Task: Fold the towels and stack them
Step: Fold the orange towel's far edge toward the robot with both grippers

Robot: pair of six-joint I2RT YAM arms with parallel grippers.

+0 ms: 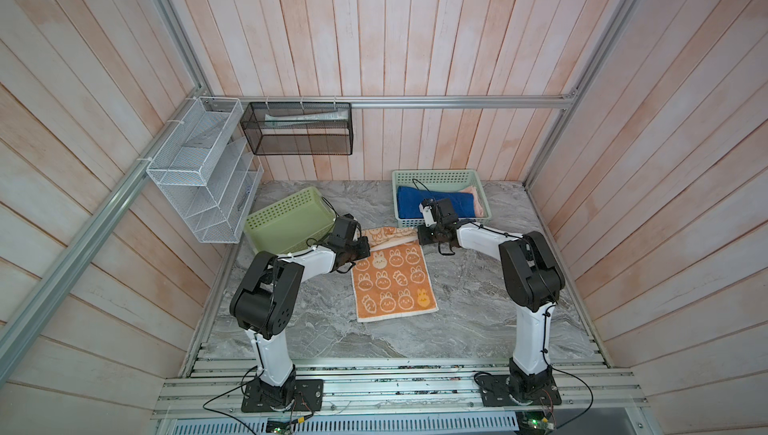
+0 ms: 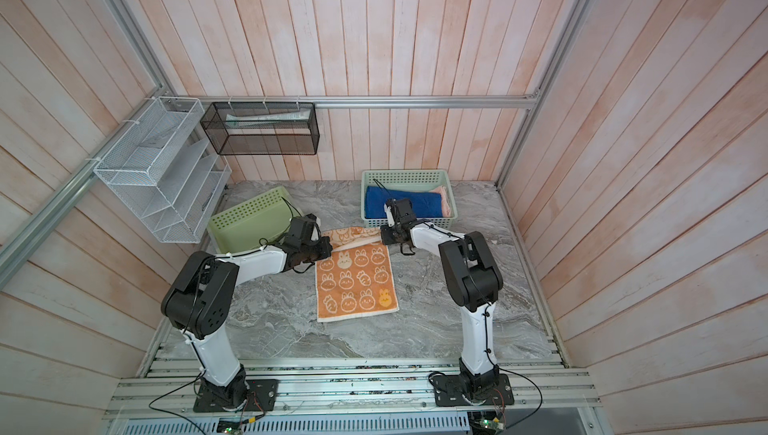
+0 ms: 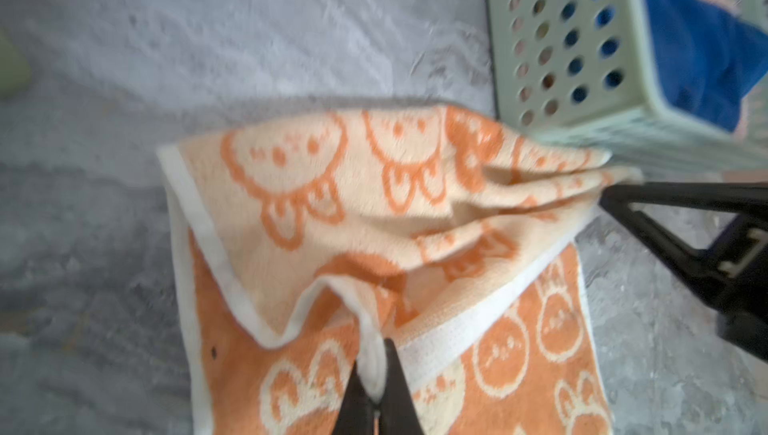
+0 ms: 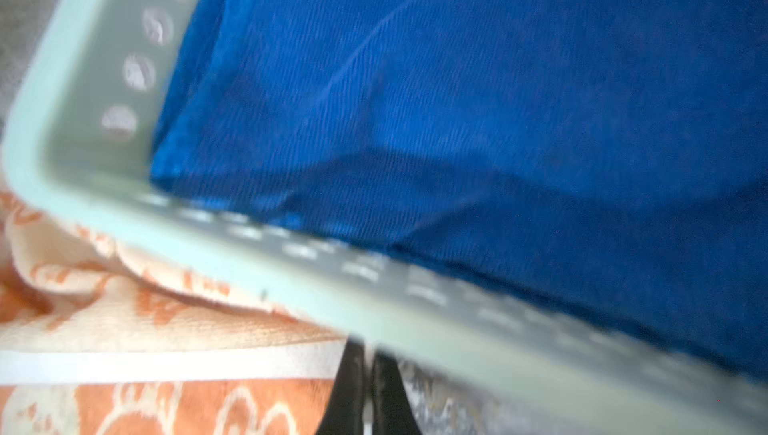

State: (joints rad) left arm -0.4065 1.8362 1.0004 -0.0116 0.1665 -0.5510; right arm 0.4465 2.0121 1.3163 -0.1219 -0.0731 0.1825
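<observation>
A grey marbled table [image 1: 457, 320] carries a tilted green basket [image 1: 286, 214] at its far left corner. A paler mint basket [image 1: 436, 176] stands upright at the far edge, right of the middle. Above the left edge hangs a white wire rack [image 1: 199, 171]. Beside it, a black mesh basket [image 1: 297, 131] hangs from the aluminium rail [image 1: 457, 101] on the plank wall [image 1: 415, 38].

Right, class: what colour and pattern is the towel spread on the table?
Orange, with cream cartoon rabbits and carrots and a white hem; the towel shows best in a top view.
</observation>
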